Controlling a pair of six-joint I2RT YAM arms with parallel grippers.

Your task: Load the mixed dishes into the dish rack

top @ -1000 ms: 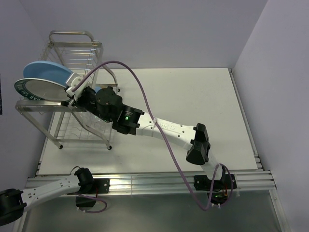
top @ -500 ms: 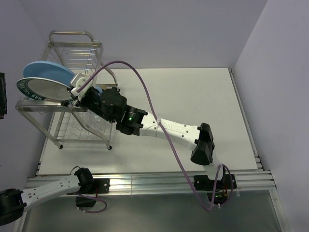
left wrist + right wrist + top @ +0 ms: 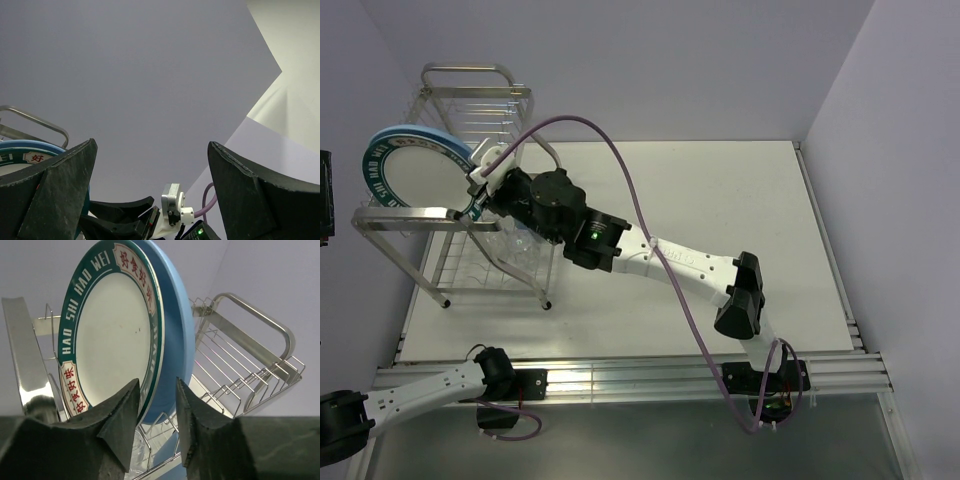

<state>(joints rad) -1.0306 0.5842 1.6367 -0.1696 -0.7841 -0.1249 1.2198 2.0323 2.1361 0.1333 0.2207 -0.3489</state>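
The white plate with the lettered rim [image 3: 418, 178] [image 3: 107, 335] stands on edge in the upper tier of the dish rack [image 3: 470, 92] [image 3: 260, 325]. It leans against the light-blue plate [image 3: 176, 335] behind it. My right gripper [image 3: 480, 186] [image 3: 156, 385] is at the plates' lower edge. It is open, its jaws apart on either side of the rims and pinching nothing. In the left wrist view my left gripper [image 3: 151, 145] is wide open and empty, aimed up at the wall. Clear glassware [image 3: 517, 243] lies in the lower tier.
The rack stands at the table's far left against the wall. The right arm [image 3: 670, 265] stretches diagonally across the white table [image 3: 720, 200] with its purple cable [image 3: 620, 195] looping above. The left arm [image 3: 410, 395] lies low along the near rail.
The lettered plate has tipped from a steep tilt to a flatter one against the blue plate. My right jaws have opened off its rim. The left arm has not moved.
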